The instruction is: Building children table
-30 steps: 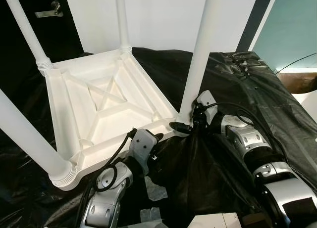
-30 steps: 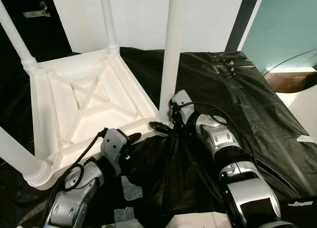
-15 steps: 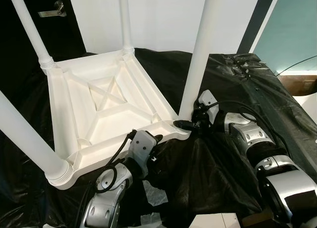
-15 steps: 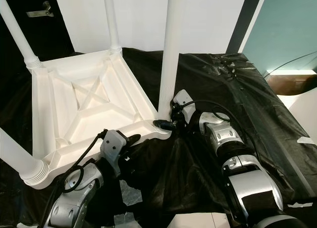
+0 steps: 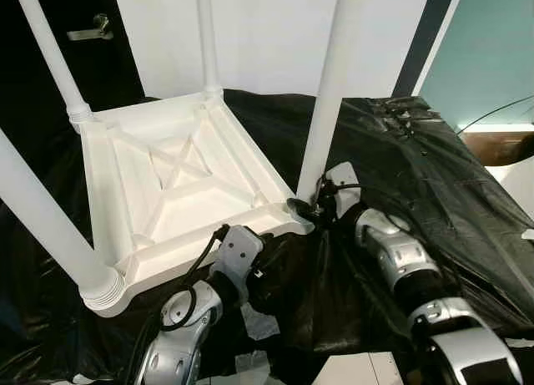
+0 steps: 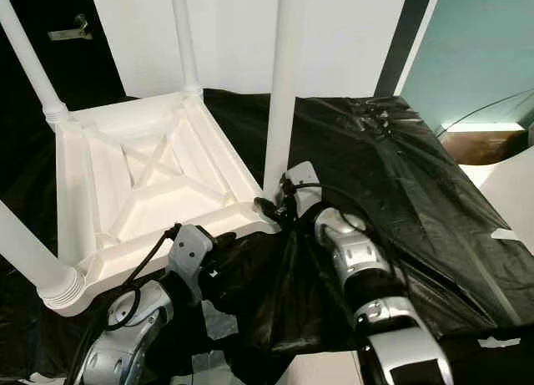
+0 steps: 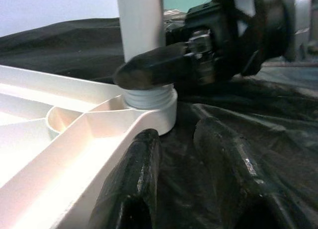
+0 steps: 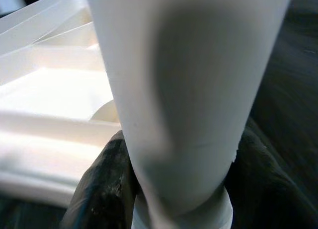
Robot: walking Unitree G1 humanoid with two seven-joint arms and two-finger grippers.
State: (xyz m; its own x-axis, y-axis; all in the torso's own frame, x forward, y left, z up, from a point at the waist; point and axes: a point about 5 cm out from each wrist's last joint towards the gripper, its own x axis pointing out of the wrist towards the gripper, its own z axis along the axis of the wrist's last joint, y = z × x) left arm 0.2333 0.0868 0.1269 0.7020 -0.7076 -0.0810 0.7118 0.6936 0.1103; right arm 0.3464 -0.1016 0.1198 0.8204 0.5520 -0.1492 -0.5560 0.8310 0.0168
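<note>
The white children's table (image 5: 108, 201) lies upside down on black sheeting with its legs pointing up. My right gripper (image 5: 307, 208) is shut on the base of the near-right leg (image 5: 325, 93), just above the threaded collar (image 7: 149, 97). In the right wrist view its black fingers (image 8: 102, 184) sit on both sides of that leg (image 8: 184, 90). My left gripper (image 5: 269, 250) lies low at the table's front edge, aimed at the same corner. Its fingers (image 7: 130, 179) are apart with only sheeting between them, and one rests beside the rim.
Black plastic sheeting (image 5: 434, 168) covers the ground all around. A dark door with a lever handle (image 5: 90, 30) stands at the back left beside a white wall. White paper scraps (image 5: 263, 322) lie near my left arm. A brown surface (image 5: 509, 143) and a cable are at the far right.
My right forearm has swung in closer while its gripper stays at the leg's base. The whole view has shifted a little. The left arm has barely moved.
</note>
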